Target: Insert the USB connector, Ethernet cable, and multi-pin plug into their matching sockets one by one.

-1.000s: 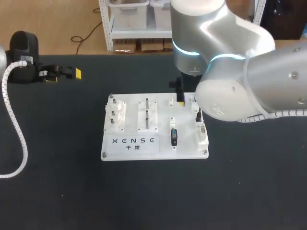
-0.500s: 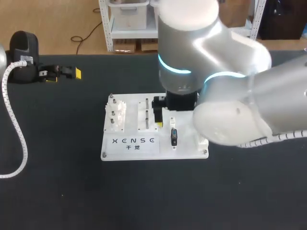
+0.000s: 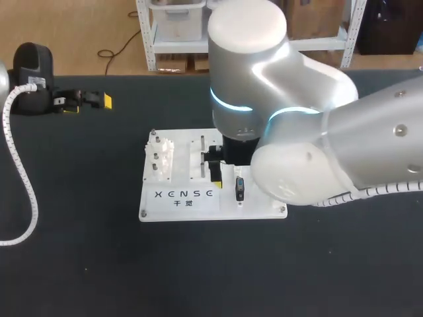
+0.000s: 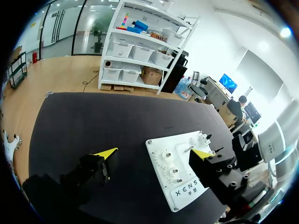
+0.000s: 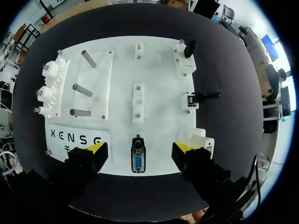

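White board [image 5: 159, 70] with black lettering, on a black table [image 3: 86, 251]. The multi-pin plug [image 5: 138, 162] is black, blue-faced; the silver right arm [image 3: 277, 112] wears a cyan ring.

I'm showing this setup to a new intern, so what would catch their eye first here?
The silver right arm dominates the head view, hanging over the white board at the middle of the table. In the right wrist view its yellow-tipped jaws stand open either side of the blue multi-pin connector on that board. The left arm sits at the table's left edge.
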Robot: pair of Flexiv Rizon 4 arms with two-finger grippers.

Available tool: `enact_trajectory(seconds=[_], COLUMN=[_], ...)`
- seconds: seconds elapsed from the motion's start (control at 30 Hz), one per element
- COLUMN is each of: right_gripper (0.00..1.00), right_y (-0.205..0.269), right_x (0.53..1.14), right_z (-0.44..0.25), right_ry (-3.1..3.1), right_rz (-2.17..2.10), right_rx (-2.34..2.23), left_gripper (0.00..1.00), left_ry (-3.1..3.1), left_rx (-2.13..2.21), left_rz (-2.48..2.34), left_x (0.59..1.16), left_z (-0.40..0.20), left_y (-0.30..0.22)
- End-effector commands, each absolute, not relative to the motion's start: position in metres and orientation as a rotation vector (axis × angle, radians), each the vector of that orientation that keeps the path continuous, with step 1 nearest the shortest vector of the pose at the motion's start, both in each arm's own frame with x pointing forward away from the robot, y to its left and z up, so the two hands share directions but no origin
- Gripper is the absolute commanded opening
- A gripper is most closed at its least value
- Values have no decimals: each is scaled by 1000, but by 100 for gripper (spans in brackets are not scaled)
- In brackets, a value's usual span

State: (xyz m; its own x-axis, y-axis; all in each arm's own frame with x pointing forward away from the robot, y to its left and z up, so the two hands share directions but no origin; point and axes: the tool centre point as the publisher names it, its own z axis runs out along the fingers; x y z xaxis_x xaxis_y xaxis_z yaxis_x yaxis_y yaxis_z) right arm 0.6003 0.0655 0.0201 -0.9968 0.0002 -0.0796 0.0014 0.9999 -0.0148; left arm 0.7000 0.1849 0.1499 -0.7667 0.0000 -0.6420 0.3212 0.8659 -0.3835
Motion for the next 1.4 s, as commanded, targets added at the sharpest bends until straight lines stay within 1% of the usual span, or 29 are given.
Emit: enact_trajectory(seconds=[0.03,0.13,0.27,0.37,0.43,0.47,0.5,0.87,1.4], right_gripper=[51,44,42,36,18,10,0,0,0], right_y=[68,68,67,66,65,65,64,58,42], right_x=[602,601,599,598,597,597,597,595,597], right_z=[15,12,9,6,6,5,5,14,59], right_ry=[3074,3084,3094,3097,3097,3093,3092,3057,2975], right_rz=[-27,-28,-36,-43,-48,-52,-51,-52,23], right_rx=[3,4,-4,-12,-19,-27,-30,-70,-25], left_gripper=[100,100,100,100,100,100,100,100,100], left_ry=[2374,2374,2374,2374,2374,2374,2374,2374,2374], left_rx=[231,231,231,231,231,231,231,231,231], left_rz=[-637,-637,-637,-637,-637,-637,-637,-637,-637], left_x=[700,700,700,700,700,700,700,700,700], left_z=[150,150,150,150,150,150,150,150,150], left_y=[185,185,185,185,185,185,185,185,185])
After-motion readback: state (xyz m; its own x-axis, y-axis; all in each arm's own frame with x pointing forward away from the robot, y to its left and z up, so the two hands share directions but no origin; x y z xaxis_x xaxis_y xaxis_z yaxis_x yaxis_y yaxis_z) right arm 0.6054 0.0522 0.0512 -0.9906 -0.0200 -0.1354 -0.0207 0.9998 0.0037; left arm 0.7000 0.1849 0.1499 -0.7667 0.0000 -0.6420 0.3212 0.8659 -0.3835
